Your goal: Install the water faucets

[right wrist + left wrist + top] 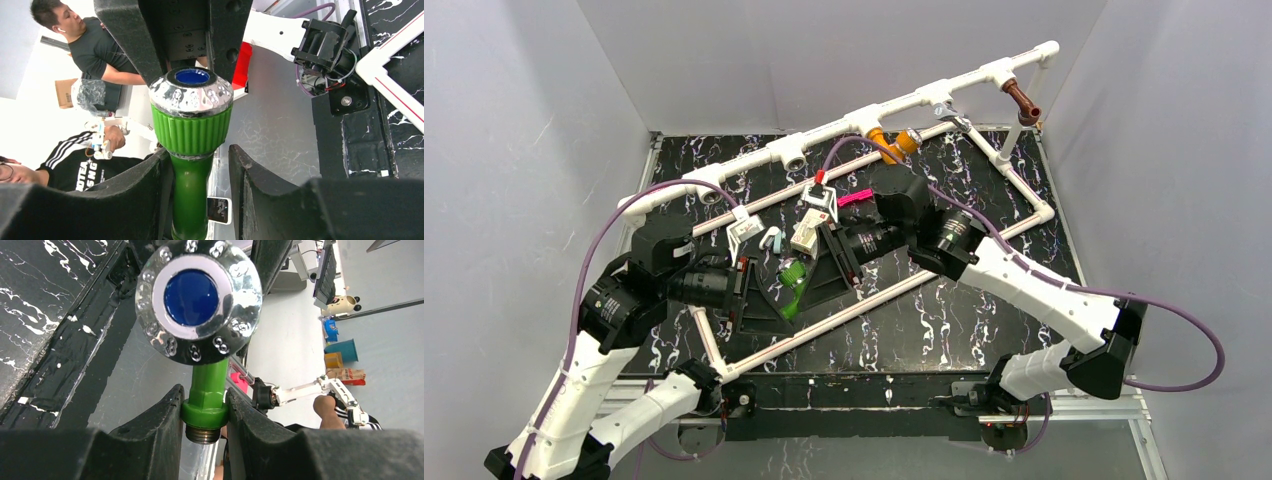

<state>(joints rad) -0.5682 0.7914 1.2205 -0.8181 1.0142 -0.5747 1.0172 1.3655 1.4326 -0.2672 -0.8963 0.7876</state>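
A green water faucet (794,285) with a chrome, blue-centred knob (192,295) hangs over the middle of the black board, between both arms. My left gripper (204,400) is shut on its green collar (205,407), just above the threaded end. My right gripper (200,150) stands open around the faucet's stem (191,190), below the ribbed knob. One finger (150,185) lies against the stem and the other is a gap away. On the white pipe frame (754,160), an orange faucet (879,140) hangs from a tee and a brown faucet (1022,102) from the far right tee.
The orange faucet's knob is on its right side. A pink strip (854,198) and small white parts (816,212) lie on the black marbled board (984,330) inside the frame. Open tee sockets (796,158) face forward along the pipe. Grey walls surround the table.
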